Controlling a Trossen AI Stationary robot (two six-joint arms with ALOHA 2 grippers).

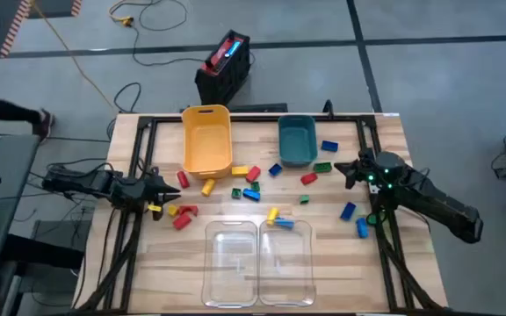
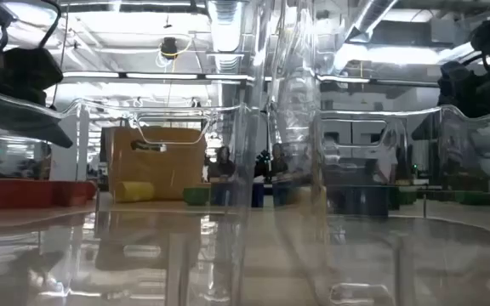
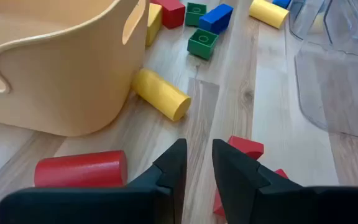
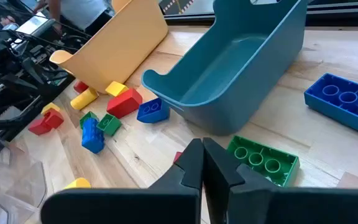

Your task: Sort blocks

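Observation:
Small red, yellow, blue and green blocks lie scattered on the wooden table [image 1: 411,263] between the bins. My left gripper [image 1: 167,187] hovers at the table's left, partly open and with nothing in it [image 3: 197,168]. Below it lie a red cylinder [image 3: 79,169], a yellow cylinder [image 3: 161,94] and a red block [image 3: 244,148]. My right gripper [image 1: 345,168] is at the right, shut and with nothing in it [image 4: 202,165]. It points toward the teal bin [image 4: 235,68], with a green brick [image 4: 263,160] just beyond its tips and a blue brick [image 4: 344,102] farther on.
A yellow bin [image 1: 207,139] and the teal bin [image 1: 297,139] stand at the far middle. Two clear bins [image 1: 257,262] stand side by side at the near middle and fill the low view. More blue blocks [image 1: 354,219] lie near the right arm. A black case [image 1: 225,63] sits on the floor beyond the table.

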